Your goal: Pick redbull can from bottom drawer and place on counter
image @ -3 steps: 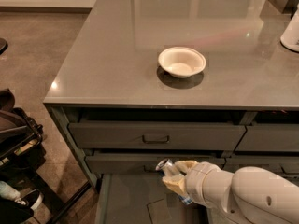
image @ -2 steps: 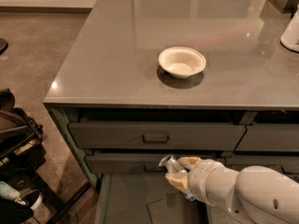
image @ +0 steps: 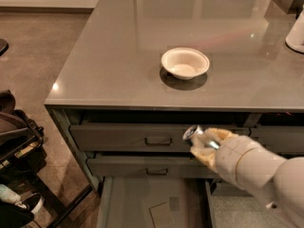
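**A:** Where's the redbull can (image: 192, 134)?

**B:** Clear of the bottom drawer (image: 137, 198) — the gripper (image: 202, 145) has its fingers (image: 212, 137) clenched round it, in front of the top drawer face (image: 128, 137), just under the bench (image: 118, 56) lip.

**A:** The risk?

**B:** That lip lies at 12 o'clock from the can. A straight lift would likely knock its silver top on the edge and twist it loose. Further along 12 o'clock sits the white bowl (image: 185, 63) — 1 thing to bump on set-down.

Counter (image: 118, 56): white bowl (image: 185, 63) mid, white obj (image: 297, 34) rt edge; gripper (image: 199, 141) below front.
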### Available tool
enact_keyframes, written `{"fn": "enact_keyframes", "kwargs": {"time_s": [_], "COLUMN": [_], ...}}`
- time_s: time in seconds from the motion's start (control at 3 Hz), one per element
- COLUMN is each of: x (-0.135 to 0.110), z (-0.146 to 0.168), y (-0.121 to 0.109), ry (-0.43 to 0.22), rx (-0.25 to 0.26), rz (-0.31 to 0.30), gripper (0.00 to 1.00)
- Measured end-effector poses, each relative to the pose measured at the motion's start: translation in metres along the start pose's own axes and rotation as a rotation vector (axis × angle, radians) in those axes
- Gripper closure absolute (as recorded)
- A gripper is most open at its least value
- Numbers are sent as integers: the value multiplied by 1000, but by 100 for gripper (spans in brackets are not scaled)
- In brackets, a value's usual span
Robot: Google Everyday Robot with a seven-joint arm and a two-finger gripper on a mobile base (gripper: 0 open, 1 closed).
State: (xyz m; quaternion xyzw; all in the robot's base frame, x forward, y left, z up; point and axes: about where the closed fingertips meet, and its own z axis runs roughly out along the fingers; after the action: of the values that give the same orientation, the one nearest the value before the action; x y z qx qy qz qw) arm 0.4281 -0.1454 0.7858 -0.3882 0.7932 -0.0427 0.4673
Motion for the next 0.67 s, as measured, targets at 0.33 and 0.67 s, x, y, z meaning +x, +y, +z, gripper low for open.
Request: {"fn": "enact_keyframes", "kwargs": {"time_s": [0.33, 0.67], "x": [-31, -39], "z": [-26, -30], "y": [-51, -60], "ry": [-63, -79], "rx": [81, 95], "rz": [-30, -30], "gripper": [100, 100]}}
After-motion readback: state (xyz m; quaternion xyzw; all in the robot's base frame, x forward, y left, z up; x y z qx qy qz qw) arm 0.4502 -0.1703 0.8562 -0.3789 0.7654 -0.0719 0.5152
